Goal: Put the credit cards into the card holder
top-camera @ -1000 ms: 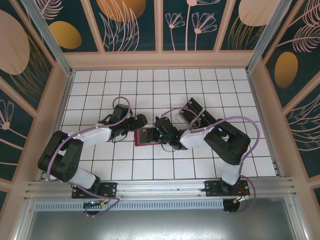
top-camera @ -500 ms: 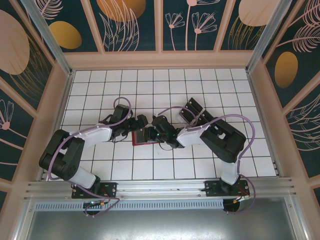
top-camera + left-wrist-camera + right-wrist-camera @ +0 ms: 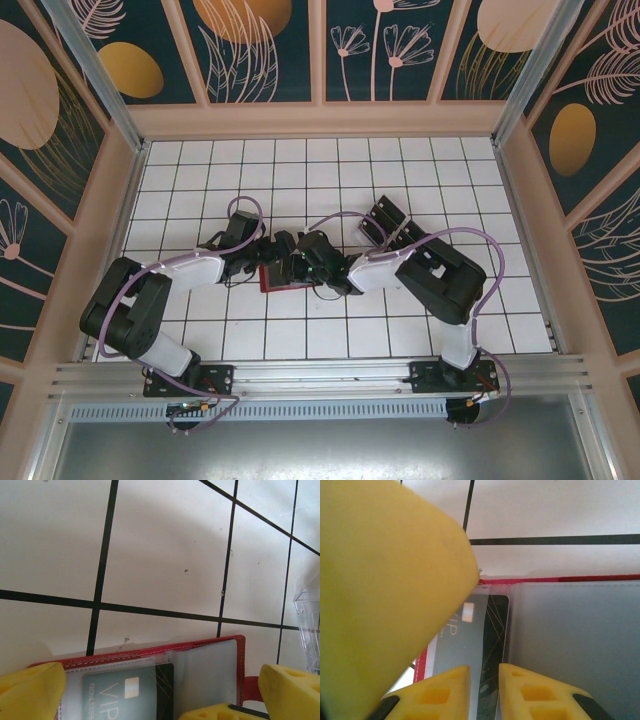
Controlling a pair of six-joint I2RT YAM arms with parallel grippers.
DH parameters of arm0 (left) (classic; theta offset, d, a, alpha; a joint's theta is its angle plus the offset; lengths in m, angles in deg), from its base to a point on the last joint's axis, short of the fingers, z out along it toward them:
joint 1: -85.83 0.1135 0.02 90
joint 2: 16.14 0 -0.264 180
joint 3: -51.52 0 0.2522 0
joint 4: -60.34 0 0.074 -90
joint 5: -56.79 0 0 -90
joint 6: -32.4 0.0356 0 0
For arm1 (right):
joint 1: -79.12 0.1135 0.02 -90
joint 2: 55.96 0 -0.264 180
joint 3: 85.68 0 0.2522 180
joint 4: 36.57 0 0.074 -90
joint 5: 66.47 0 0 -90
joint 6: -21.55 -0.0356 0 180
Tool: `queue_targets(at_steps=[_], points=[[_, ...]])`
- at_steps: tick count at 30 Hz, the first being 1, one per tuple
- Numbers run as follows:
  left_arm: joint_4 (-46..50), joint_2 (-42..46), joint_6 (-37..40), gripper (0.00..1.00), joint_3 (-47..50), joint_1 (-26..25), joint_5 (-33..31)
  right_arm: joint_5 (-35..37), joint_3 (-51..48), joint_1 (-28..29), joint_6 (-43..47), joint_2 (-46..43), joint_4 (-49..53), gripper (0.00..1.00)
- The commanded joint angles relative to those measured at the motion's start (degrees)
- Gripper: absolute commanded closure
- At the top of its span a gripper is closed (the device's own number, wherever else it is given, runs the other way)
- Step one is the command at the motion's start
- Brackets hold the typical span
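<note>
Bench: white tiles with black grid lines, and all the action sits in the middle.
Left arm: reaches in from 8 o'clock toward the centre.
Right arm: comes in from 4 o'clock, bent back toward the same spot.
Card holder: red and lying open flat at the centre of the bench. Both end effectors are on top of it, and its clear sleeves face up.
Rack: clear plastic at the 3 o'clock edge of the left wrist view, just beside the holder but apart from it.
Left end effector: yellow fingers spread as wide as they go and gripping nothing. It hovers over the holder's 12 o'clock edge.
Right end effector: fingers drawn in to a narrow gap, low over the holder. A card face shows in that gap, and I cannot tell whether it is pinched.
Credit card: dark with VIP lettering. It lies in the holder, partly under a clear sleeve.
</note>
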Motion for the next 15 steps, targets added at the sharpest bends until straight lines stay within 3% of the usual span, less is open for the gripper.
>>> queue_targets(at_steps=[1, 5, 15], points=[[0.16, -0.21, 0.39, 0.02, -0.76, 0.03, 0.23, 1.42, 0.67, 0.32, 1.47, -0.18, 2.57, 0.76], [3.53, 0.44, 2.16, 0.01, -3.36, 0.07, -2.42, 2.69, -1.39, -0.08, 1.05, -1.4, 2.82, 0.7], [8.03, 0.51, 4.63, 0.01, -6.61, 0.07, -5.25, 3.2, -4.61, -1.19, 0.63, -4.04, 2.24, 0.71]])
